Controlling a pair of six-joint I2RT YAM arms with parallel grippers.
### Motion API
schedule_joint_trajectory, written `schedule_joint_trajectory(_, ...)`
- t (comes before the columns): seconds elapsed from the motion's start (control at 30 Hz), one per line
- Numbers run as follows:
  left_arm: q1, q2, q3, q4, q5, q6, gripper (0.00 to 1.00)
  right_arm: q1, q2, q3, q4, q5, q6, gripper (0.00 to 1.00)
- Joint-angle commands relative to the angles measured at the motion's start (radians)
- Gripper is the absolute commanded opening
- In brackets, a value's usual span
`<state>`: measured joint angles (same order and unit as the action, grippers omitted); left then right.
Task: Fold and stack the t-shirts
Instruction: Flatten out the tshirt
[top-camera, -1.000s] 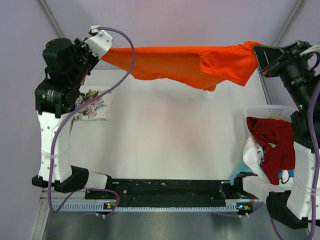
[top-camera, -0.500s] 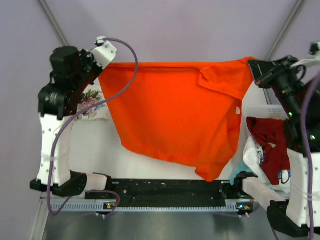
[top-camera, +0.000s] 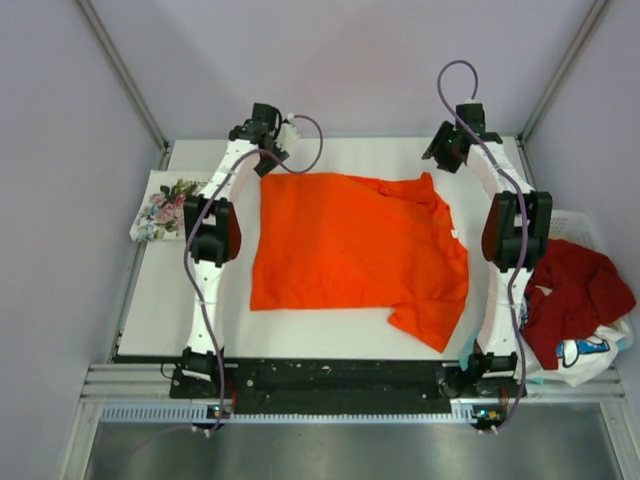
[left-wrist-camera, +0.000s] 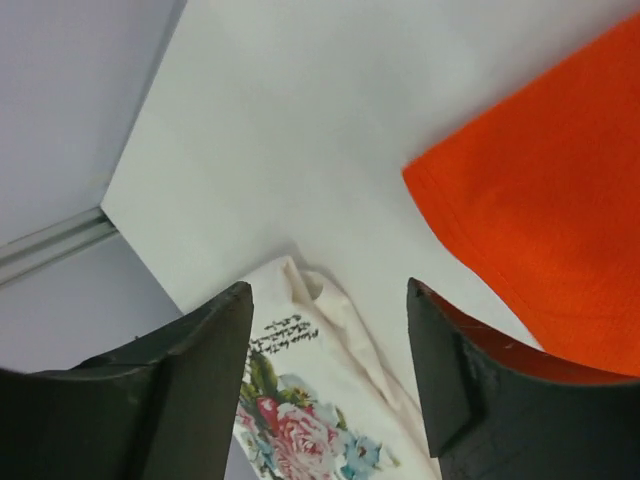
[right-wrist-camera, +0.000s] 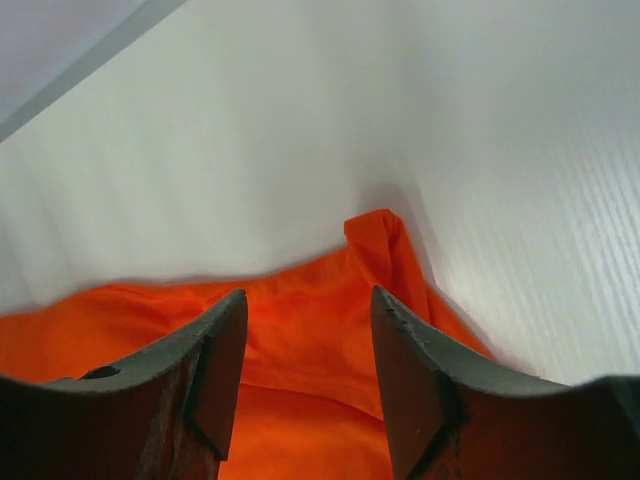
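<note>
The bright orange-red t-shirt (top-camera: 350, 240) lies spread on the white table, one sleeve wrinkled at the far right and one at the near right. My left gripper (top-camera: 270, 140) is open and empty just beyond its far left corner; the left wrist view (left-wrist-camera: 330, 290) shows that corner (left-wrist-camera: 560, 220) to the right of the jaws. My right gripper (top-camera: 447, 150) is open and empty over the far right corner (right-wrist-camera: 300, 330), jaws apart above the cloth. The folded white flower-print t-shirt (top-camera: 170, 205) lies at the table's left edge (left-wrist-camera: 310, 400). The dark red t-shirt (top-camera: 575, 295) lies in the basket.
The white lattice basket (top-camera: 572, 218) stands off the table's right edge, holding the dark red t-shirt and a white garment with blue print (top-camera: 580, 350). Grey walls and slanted frame bars enclose the back and sides. The arm bases sit on the black rail (top-camera: 340, 380) at the near edge.
The orange t-shirt was held stretched in the air between both grippers. It swung down towards the near edge and now lies flat, released. Both arms have reached to the far edge and opened.
</note>
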<state>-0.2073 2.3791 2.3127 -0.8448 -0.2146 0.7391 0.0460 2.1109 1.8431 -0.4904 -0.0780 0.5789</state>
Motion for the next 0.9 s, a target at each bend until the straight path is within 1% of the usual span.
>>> schedule_joint_trajectory(0.0,0.005,-0.010,0.114,0.070,-0.125,0.010,0.70,-0.012,-0.011,0.234,-0.145,0.023,-0.105,0.52)
schedule_joint_trajectory(0.03,0.005,-0.052,0.058,0.081,-0.097,0.000,0.70,-0.003,-0.047,0.187,-0.143,0.052,-0.132,0.53)
schedule_joint_trajectory(0.07,0.005,-0.114,-0.037,0.108,-0.068,-0.006,0.70,0.008,-0.098,0.110,-0.143,0.104,-0.158,0.54)
schedule_joint_trajectory(0.13,-0.001,-0.265,-0.224,0.145,0.053,0.009,0.71,0.023,-0.211,-0.014,-0.143,0.177,-0.194,0.55)
schedule_joint_trajectory(0.2,-0.015,-0.378,-0.378,0.141,0.145,0.029,0.72,0.034,-0.309,-0.141,-0.143,0.193,-0.221,0.57)
schedule_joint_trajectory(0.27,-0.030,-0.472,-0.525,0.089,0.251,0.069,0.72,0.048,-0.403,-0.284,-0.146,0.202,-0.226,0.58)
schedule_joint_trajectory(0.37,-0.049,-0.578,-0.671,-0.060,0.418,0.185,0.69,0.078,-0.526,-0.459,-0.145,0.190,-0.212,0.59)
schedule_joint_trajectory(0.43,-0.064,-0.632,-0.784,-0.132,0.477,0.242,0.68,0.101,-0.581,-0.569,-0.155,0.164,-0.199,0.59)
schedule_joint_trajectory(0.5,-0.078,-0.672,-0.893,-0.151,0.483,0.284,0.69,0.115,-0.626,-0.660,-0.166,0.133,-0.165,0.59)
schedule_joint_trajectory(0.53,-0.083,-0.688,-0.948,-0.146,0.477,0.301,0.72,0.123,-0.649,-0.698,-0.169,0.124,-0.146,0.60)
schedule_joint_trajectory(0.57,-0.084,-0.704,-0.992,-0.140,0.477,0.315,0.78,0.129,-0.666,-0.741,-0.172,0.123,-0.137,0.60)
schedule_joint_trajectory(0.6,-0.087,-0.718,-1.036,-0.137,0.478,0.325,0.79,0.133,-0.692,-0.792,-0.178,0.129,-0.108,0.60)
schedule_joint_trajectory(0.67,-0.096,-0.748,-1.117,-0.116,0.478,0.347,0.89,0.132,-0.724,-0.850,-0.206,0.147,-0.064,0.60)
schedule_joint_trajectory(0.77,-0.107,-0.774,-1.217,-0.044,0.445,0.355,0.90,0.133,-0.770,-0.941,-0.246,0.152,0.033,0.61)
schedule_joint_trajectory(0.87,-0.109,-0.764,-1.262,0.016,0.403,0.335,0.89,0.140,-0.821,-1.022,-0.280,0.135,0.119,0.61)
